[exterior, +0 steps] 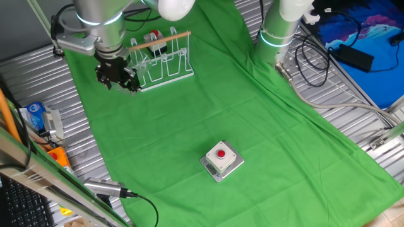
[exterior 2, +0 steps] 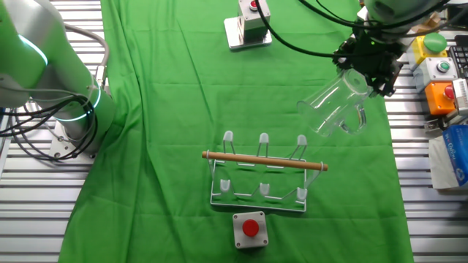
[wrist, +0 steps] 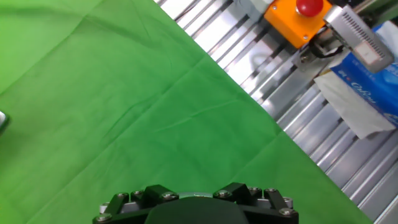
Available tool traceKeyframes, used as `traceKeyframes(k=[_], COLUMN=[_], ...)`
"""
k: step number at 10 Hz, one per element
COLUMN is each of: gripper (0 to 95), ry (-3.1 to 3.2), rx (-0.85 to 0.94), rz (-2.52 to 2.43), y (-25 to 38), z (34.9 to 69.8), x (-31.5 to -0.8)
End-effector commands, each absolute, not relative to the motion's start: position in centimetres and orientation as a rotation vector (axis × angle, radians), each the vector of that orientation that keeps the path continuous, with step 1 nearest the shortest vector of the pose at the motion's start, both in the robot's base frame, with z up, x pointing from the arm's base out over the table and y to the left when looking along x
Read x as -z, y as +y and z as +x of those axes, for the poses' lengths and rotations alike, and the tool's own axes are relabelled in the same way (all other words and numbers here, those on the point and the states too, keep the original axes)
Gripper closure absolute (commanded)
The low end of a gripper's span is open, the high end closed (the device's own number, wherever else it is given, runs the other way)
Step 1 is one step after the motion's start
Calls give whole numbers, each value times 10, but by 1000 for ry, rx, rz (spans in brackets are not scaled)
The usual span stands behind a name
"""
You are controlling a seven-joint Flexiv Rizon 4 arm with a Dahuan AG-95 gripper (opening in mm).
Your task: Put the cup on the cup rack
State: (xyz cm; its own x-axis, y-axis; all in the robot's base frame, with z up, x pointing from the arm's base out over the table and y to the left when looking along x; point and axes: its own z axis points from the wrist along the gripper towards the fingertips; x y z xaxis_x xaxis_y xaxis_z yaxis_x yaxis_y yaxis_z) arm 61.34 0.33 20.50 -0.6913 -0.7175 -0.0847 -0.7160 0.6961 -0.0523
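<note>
A grey box with a red button (exterior 2: 250,228) sits nearest the other fixed camera; behind it stands the cup rack (exterior 2: 262,175). At two o'clock from the rack, the gripper (exterior 2: 369,69) clamps the tilted cup (exterior 2: 333,106) above the green cloth (exterior 2: 175,109).

bright, even light; soft shadows

The cup (exterior 2: 335,108), a clear handled glass, hangs tilted above the green cloth, near the cup rack (exterior 2: 260,177), a white wire frame standing upright under a wooden dowel.
</note>
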Motion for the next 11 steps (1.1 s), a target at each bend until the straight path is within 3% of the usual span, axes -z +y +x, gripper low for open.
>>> traceKeyframes(k=[1, 6, 11], gripper=[950, 950, 950], ry=[2804, 2697, 2478], rx=[23, -53, 6], rz=[-1182, -1181, -1295], y=[4, 7, 2], z=[614, 614, 616], x=[-205, -210, -230])
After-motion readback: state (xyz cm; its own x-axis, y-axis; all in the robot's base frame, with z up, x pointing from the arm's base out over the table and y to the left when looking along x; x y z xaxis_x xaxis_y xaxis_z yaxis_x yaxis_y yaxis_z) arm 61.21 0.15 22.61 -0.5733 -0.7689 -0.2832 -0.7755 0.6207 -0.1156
